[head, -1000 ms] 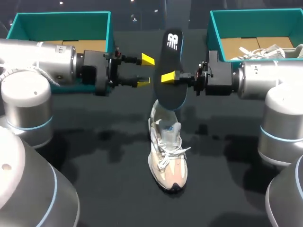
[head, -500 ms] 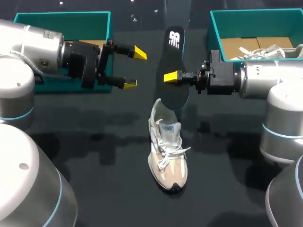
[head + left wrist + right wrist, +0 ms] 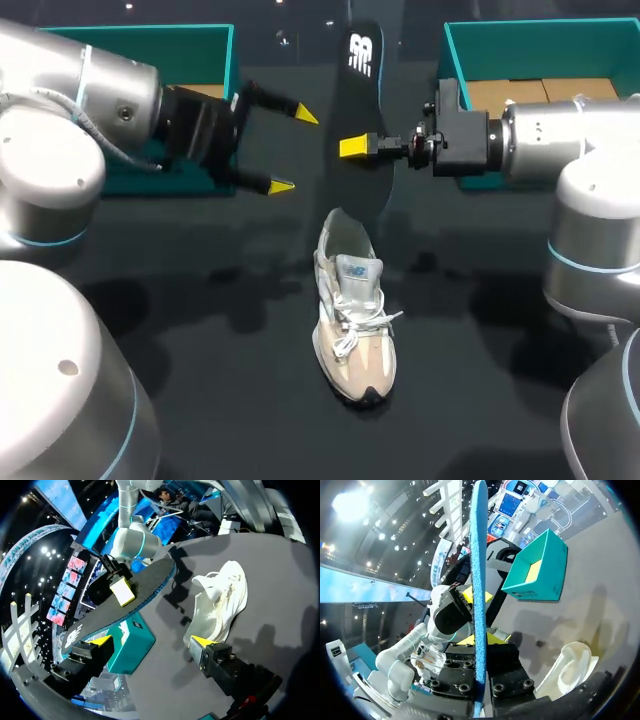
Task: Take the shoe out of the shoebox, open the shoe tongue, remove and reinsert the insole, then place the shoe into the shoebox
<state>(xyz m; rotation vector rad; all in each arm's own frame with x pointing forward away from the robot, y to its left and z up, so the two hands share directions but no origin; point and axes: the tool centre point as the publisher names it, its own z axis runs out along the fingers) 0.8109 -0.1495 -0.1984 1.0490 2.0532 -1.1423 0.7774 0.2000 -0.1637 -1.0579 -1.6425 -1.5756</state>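
One printed sign stands out for you: a white logo mark [image 3: 361, 55] on the dark face of the insole [image 3: 363, 105], close to its far, upper end in the head view. It is a short block of slanted white strokes, and its letters cannot be made out with certainty. In the left wrist view the same white mark [image 3: 70, 638] shows at the end of the insole [image 3: 131, 602] nearest the camera, stretched and unreadable. On the shoe [image 3: 355, 335], a small blue patch [image 3: 358, 270] sits on the tongue. Whatever is printed on it is too small to read. No word or number reads plainly.
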